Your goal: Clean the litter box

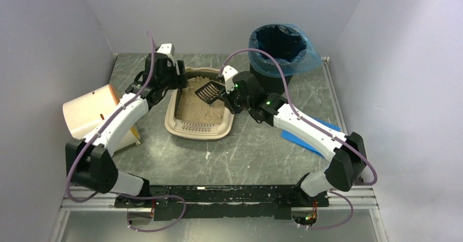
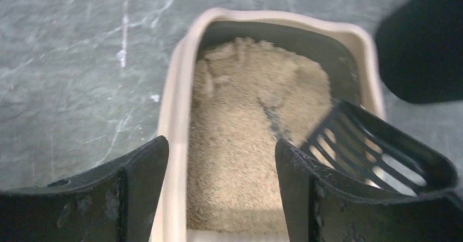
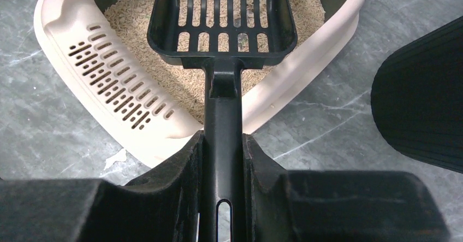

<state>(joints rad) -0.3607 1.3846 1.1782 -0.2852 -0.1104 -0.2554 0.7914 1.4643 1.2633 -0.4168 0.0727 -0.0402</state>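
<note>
Right fingers (image 3: 180, 171) clenched on scoop (image 3: 223, 89) handle above litter box (image 3: 54, 37); left fingers (image 2: 136, 187) parted above its rim.

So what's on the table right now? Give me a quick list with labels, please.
litter box: beige tray, tan litter inside, centre
scoop: black, slotted, over the litter, looks empty
right jaws: shut on the scoop's handle
left jaws: open, above the box's side rim
bin: black, blue liner, far right
drum: cream, on its side, left
</note>
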